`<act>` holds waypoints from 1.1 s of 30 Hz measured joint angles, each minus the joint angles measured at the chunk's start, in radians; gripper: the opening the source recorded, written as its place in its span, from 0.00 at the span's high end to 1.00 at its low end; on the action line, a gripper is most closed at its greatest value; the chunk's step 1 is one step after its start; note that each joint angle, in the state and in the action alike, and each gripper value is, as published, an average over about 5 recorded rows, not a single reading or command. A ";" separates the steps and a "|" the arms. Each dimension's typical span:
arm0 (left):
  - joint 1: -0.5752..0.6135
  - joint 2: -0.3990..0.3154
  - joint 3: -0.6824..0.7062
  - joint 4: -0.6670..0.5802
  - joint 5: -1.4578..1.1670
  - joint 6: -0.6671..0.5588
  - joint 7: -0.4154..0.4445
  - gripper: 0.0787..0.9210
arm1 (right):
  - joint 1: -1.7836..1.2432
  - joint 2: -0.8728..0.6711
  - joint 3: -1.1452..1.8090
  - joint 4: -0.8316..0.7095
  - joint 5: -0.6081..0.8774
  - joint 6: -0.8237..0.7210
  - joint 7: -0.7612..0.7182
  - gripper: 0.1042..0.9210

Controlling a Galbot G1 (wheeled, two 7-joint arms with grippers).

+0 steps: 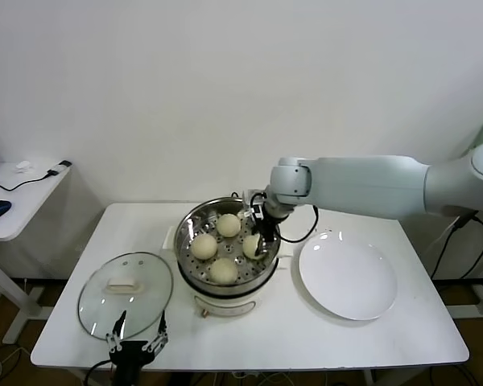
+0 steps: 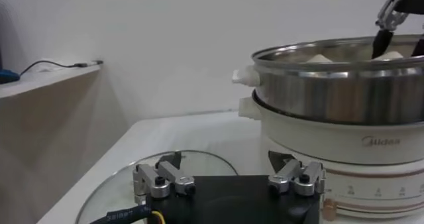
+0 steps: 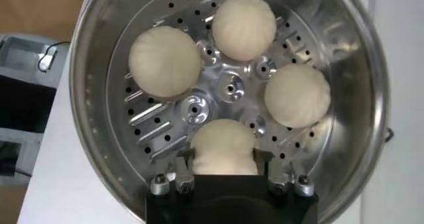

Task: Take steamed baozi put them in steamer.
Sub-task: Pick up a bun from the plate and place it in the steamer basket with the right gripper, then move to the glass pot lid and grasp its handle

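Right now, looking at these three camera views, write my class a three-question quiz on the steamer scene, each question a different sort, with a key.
1. True or false: the white plate holds one baozi.
2. Multiple choice: the glass lid lies (A) on the steamer, (B) on the table to the steamer's left, (C) on the plate.
3. Fill in: the right gripper has a finger on each side of the ____ baozi in the basket.

Key
1. False: the plate is bare; four baozi sit in the steamer.
2. B; the left gripper hovers open by the lid.
3. Fourth; the right wrist view shows three others beyond it.
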 measured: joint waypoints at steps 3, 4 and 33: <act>0.001 -0.001 0.000 0.000 0.000 0.002 -0.002 0.12 | 0.007 -0.007 0.010 -0.009 0.006 0.027 -0.024 0.17; 0.001 -0.002 0.000 -0.001 0.000 0.003 -0.002 0.12 | 0.011 -0.010 0.014 -0.010 0.010 0.037 -0.033 0.15; -0.079 0.038 -0.067 -0.015 -0.087 0.028 -0.004 0.12 | -0.684 -0.402 1.082 0.129 -0.075 0.150 0.546 0.12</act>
